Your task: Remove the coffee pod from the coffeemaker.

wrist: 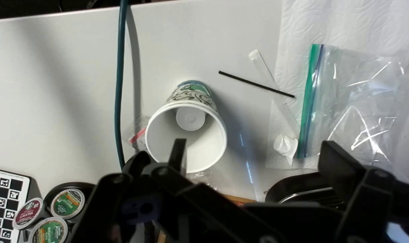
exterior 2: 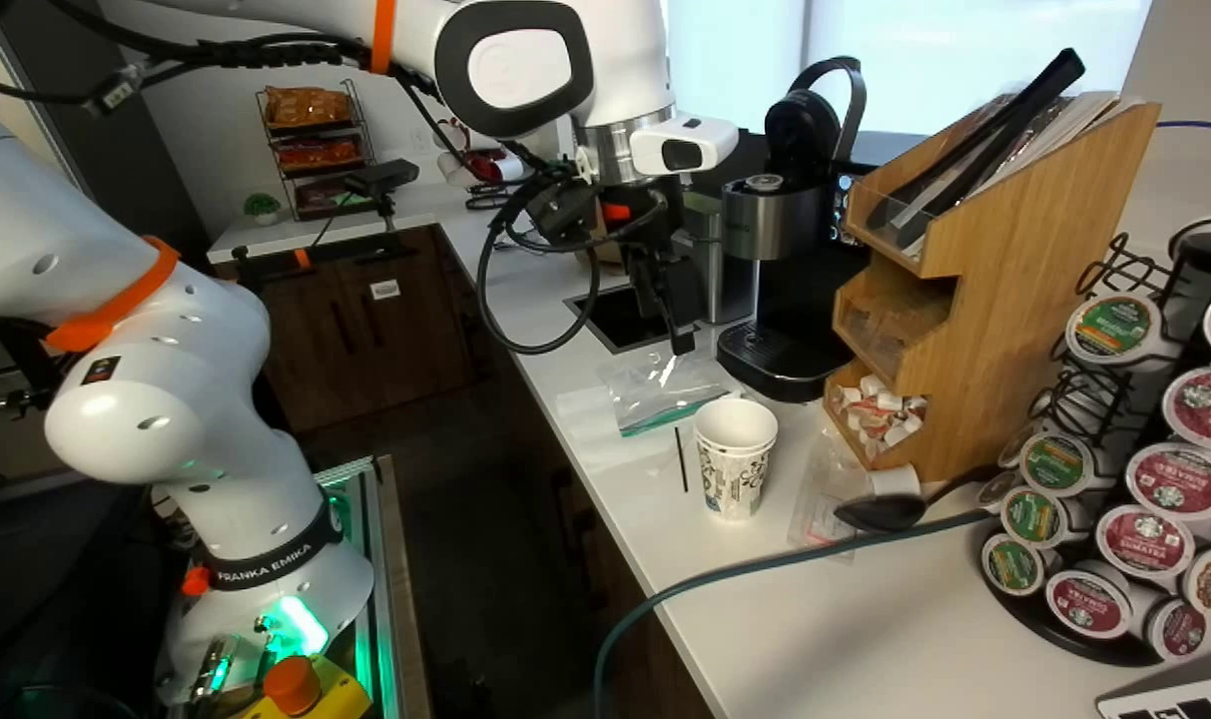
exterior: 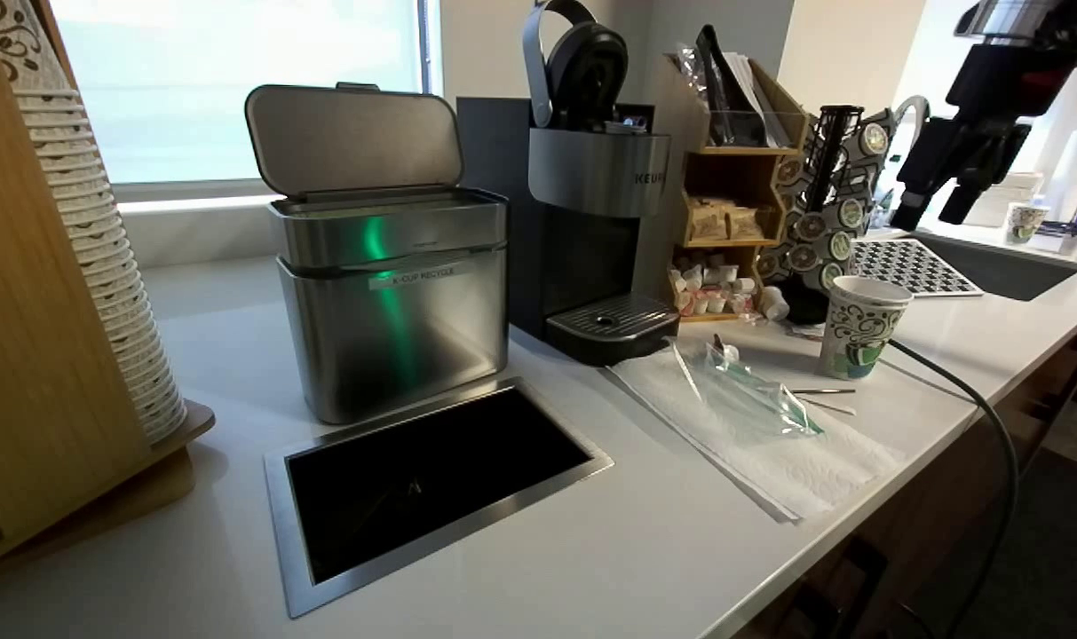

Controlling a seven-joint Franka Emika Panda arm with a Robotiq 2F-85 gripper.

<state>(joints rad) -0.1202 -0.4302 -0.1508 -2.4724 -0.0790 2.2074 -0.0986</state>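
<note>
The coffeemaker [exterior: 596,177] is tall and dark with a steel-grey front. Its rounded black lid [exterior: 589,75] stands raised in both exterior views. A pale round pod top [exterior 2: 764,183] shows in the opening on top of the coffeemaker [exterior 2: 777,225]; only a thin light rim of it shows in an exterior view [exterior: 625,127]. My gripper [exterior: 933,213] is raised above the counter, apart from the coffeemaker. In the wrist view the gripper's fingers [wrist: 255,148] are wide apart with nothing between them. The wrist view shows only the coffeemaker's drip base [wrist: 298,185], partly behind a finger.
A steel box [exterior: 396,319] with raised lid stands beside the coffeemaker, behind a metal-rimmed counter opening [exterior: 538,506]. A patterned paper cup [exterior 2: 735,469], transparent bag [exterior 2: 665,384], wooden rack [exterior 2: 1034,300], pod carousel [exterior 2: 1054,619] and green cable [exterior 2: 765,574] are nearby.
</note>
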